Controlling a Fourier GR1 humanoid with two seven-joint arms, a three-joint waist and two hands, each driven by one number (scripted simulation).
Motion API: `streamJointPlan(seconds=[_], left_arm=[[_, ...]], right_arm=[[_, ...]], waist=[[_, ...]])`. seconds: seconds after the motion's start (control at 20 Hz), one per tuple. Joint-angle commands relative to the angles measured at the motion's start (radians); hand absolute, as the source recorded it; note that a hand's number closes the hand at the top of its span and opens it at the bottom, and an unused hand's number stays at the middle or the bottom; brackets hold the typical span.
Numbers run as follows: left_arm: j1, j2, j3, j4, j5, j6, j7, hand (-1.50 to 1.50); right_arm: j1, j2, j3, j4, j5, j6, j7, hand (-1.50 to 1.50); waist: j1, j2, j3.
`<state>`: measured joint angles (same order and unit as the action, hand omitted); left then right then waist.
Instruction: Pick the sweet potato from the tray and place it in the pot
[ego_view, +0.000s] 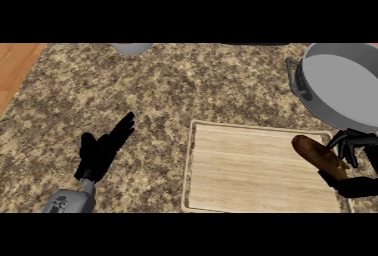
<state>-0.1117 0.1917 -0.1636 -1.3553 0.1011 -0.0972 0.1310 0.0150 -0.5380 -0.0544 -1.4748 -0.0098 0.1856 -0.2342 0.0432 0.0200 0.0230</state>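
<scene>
Stretching across nearly the whole head view, a speckled brown-and-cream granite counter (170, 95) is carrying everything else, with a strip of orange wooden surface (16, 65) showing at its upper left edge. Lying on the counter at lower centre, a pale rectangular wooden tray with a raised rim (244, 170) is taking up the next largest share. Sitting at the upper right, a round grey metal pot with dark side handles (336, 85) is standing just beyond the tray's far right corner, partly cut by the picture's edge.

Resting over the counter left of the tray, the robot's black left hand (100, 155) is pointing up and away, its fingers straight and close together, holding nothing. At the tray's right edge, the black right hand (354, 162) is curling its fingers and thumb around a long brown sweet potato (316, 155), which is lying tilted above the tray's right side, below the pot.

A small grey rounded object (133, 48) is peeking in at the top edge. No writing is legible anywhere.
</scene>
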Motion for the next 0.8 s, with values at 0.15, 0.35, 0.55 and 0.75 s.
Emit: streamJointPlan(seconds=[0.15, 0.35, 0.55, 0.75], left_arm=[[-0.002, 0.004, 0.001, -0.007, 0.002, -0.007, -0.003, 0.0], [-0.009, 0.001, -0.008, -0.006, -0.015, 0.003, -0.008, 0.0], [-0.012, -0.014, -0.024, -0.005, -0.013, -0.008, -0.009, 0.0], [-0.037, 0.004, -0.012, -0.007, -0.01, -0.025, -0.022, 0.0]], right_arm=[[-0.069, -0.225, -0.175, 0.175, -0.122, 0.239, -0.245, 1.5], [-0.131, -0.34, -0.255, 0.3, -0.14, 0.336, -0.388, 1.5], [-0.172, -0.426, -0.281, 0.443, -0.101, 0.392, -0.512, 1.5], [-0.225, -0.508, -0.268, 0.541, -0.054, 0.396, -0.572, 1.5]], waist=[[0.0, 0.006, -0.002], [0.017, 0.01, -0.005], [0.042, 0.019, -0.006], [0.058, 0.02, -0.009]])
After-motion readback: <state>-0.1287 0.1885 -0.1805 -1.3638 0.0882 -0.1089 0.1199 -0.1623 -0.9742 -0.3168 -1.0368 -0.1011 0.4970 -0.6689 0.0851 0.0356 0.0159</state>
